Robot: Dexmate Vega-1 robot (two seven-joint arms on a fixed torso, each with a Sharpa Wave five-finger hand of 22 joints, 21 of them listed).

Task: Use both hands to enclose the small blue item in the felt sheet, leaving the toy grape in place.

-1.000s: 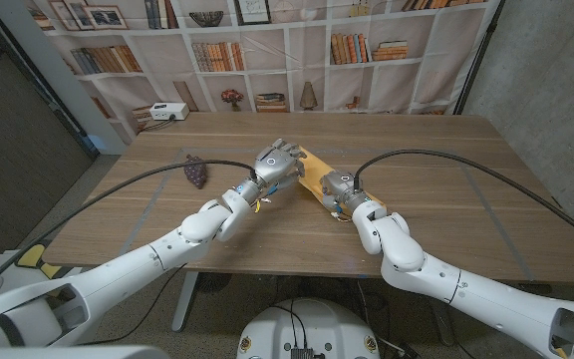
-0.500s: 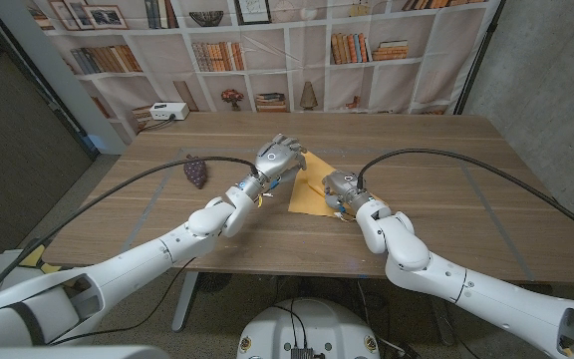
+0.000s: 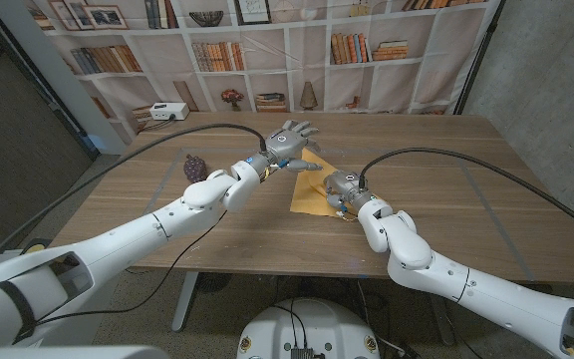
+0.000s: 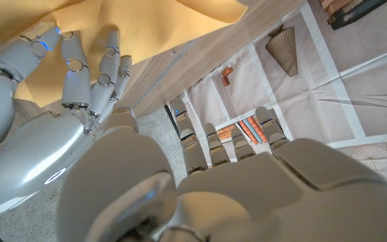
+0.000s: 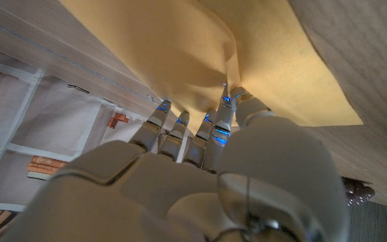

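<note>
Felt sheet [image 3: 312,187], mustard-yellow, lies mid-table, bulging; we judge wrapping underway. Our left hand [image 3: 292,138] hovers, fingers spread, empty; right hand [image 3: 339,187] grips its right edge. Purple toy grape [image 3: 194,167] sits untouched.

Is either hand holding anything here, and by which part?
The right hand grips the felt sheet at its right edge; the left hand holds nothing, fingers spread.

Bare wooden worktop [image 3: 446,189] lies open to the right of the yellow felt sheet [image 3: 312,189]; the left robot hand [image 3: 292,138] hangs over the sheet's far edge; the right robot hand [image 3: 339,185] blocks its right side; the dark purple toy grape cluster [image 3: 195,167] sits well apart to the left.
</note>
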